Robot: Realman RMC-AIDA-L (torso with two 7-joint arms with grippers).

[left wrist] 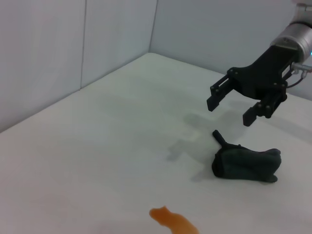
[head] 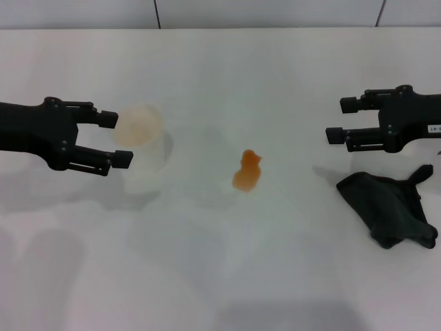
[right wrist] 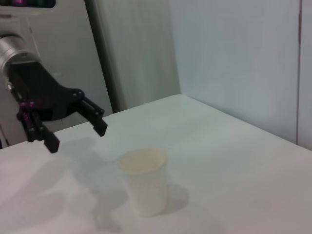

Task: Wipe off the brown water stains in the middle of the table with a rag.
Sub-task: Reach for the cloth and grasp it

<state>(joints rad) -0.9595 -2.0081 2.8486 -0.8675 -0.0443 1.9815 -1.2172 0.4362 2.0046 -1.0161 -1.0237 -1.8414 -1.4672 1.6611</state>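
I see one white paper cup [head: 141, 148] — upright, open mouth up, nothing visible inside — standing on the left half of the surface. Behind it I make out pale wall panels [right wrist: 234, 63] with dark vertical seams — they meet at a corner.

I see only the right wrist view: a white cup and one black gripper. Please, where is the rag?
Observer: The rag lies on the table, below the right gripper, not touching it.
Operator: Is that gripper open?
Observer: Yes, open and holding nothing, like the left gripper.
Operator: And the stain?
Observer: The stain sits mid-table, between the cup and the rag, apart from both.
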